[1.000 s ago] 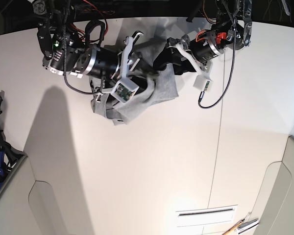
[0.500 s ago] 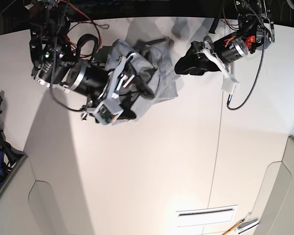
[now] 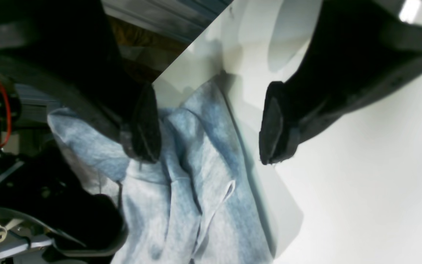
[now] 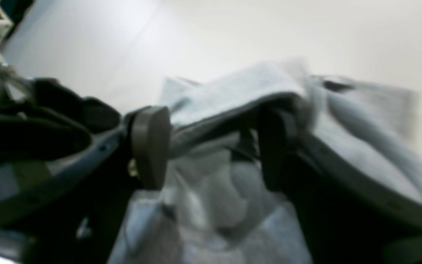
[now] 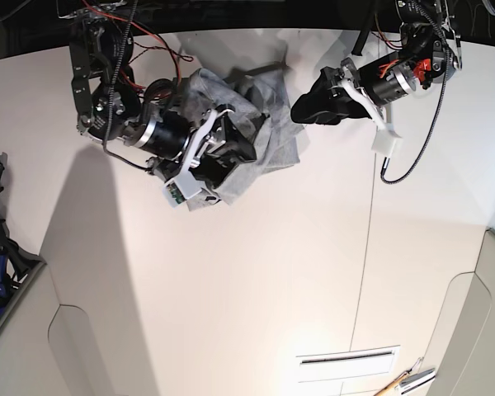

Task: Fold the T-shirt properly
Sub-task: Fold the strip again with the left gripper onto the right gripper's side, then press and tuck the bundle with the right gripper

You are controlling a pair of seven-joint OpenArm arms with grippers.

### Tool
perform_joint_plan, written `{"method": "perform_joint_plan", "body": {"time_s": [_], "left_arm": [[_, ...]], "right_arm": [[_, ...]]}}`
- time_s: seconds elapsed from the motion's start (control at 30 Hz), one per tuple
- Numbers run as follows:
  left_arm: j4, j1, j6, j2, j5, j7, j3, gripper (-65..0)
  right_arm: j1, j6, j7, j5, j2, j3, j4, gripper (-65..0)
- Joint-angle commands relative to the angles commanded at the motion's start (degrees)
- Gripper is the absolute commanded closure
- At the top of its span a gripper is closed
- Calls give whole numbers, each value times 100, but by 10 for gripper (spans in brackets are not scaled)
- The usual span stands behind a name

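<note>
At table's far edge our R gripper [image 4: 211,146] straddles the bunched T-shirt [image 5: 260,144] w/ jaws apart, L gripper [image 3: 211,124] open & empty — we should grab one hem layer only.

Black arms [image 5: 140,124] with silver collars, white brackets, red wiring.

Bare table [image 5: 256,289] lies open below the bunched T-shirt [image 5: 268,136], both arms crowding it.

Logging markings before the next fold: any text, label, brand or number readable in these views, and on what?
None readable. The T-shirt shows only plain grey fabric, bunched on the table; no lettering is exposed. The right gripper view is blurred; the left gripper carries no markings.
</note>
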Motion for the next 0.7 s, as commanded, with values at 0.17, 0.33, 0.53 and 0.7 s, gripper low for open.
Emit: {"method": "perform_joint_plan", "body": {"time_s": [0.17,0.33,0.53,0.7], "left_arm": [[2,-2,0,-2,-9,2,-76,-449],[2,-2,0,-2,-393,225,-697,-449],[2,0,0,-2,-695,442,-1143,-449],[2,0,0,-46,-898,581,-1141,-449]], "right_arm": [[107,136,4,48,-507,-164,-42,-371],[540,133,4,66,-614,-826,-42,-371],[984,127,-664,136,-608,-1132,175,-371],[859,125,-1644,173,-444,-669,1099,-371]]}}
